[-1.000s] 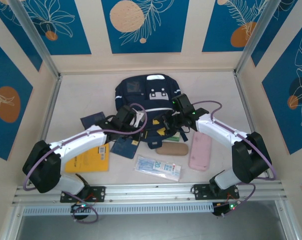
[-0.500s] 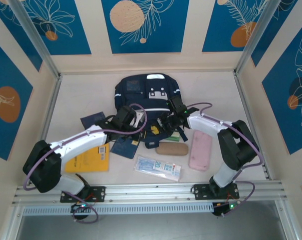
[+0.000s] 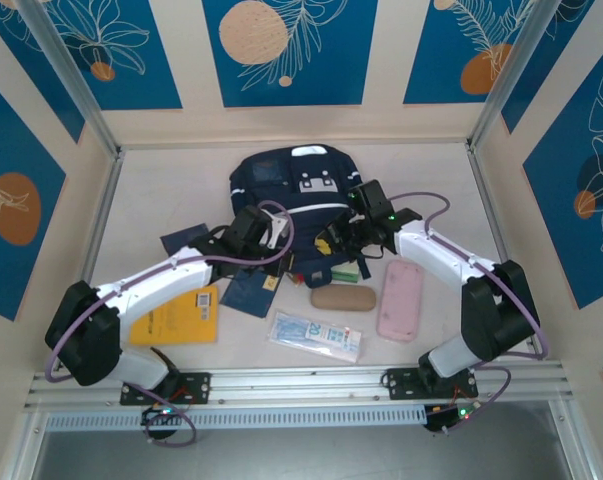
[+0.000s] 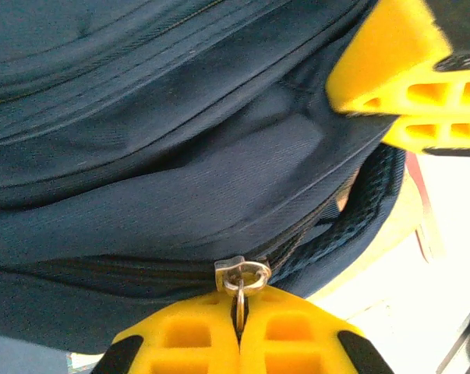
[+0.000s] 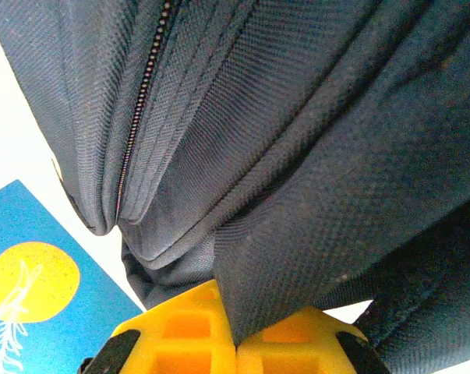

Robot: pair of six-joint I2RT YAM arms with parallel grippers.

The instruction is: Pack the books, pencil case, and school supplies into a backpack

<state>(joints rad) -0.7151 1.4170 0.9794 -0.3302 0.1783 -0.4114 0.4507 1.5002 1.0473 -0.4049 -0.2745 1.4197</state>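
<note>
1. Opening the backpack (image 3: 293, 185) looks like the step in hand. It lies flat mid-bench (image 3: 151, 200), top edge toward the arms, and none of the loose items around it is packed yet.
2. Left hand (image 4: 238, 339) is clamped shut on the metal zipper pull (image 4: 242, 276) at the bag's near-left edge.
3. Right hand (image 5: 235, 347) is closed on a fold of the backpack's fabric at the near-right edge, with the zipper line (image 5: 141, 109) running just beside it.
4. Next, I judge, the left hand needs to draw the pull along its track while the right hand keeps the cloth taut. Slack fabric could snag the slider.
5. Waiting on the bench are an orange-yellow book (image 3: 181, 315), a navy book (image 3: 186, 243), a second navy book (image 3: 249, 293), a clear packet (image 3: 316, 337), a tan pencil case (image 3: 343, 298) and a pink case (image 3: 399, 300).
6. The second navy book and a pale green pad (image 3: 349, 270) lie right against the bag's near edge, so tugging the bag may drag them along.
</note>
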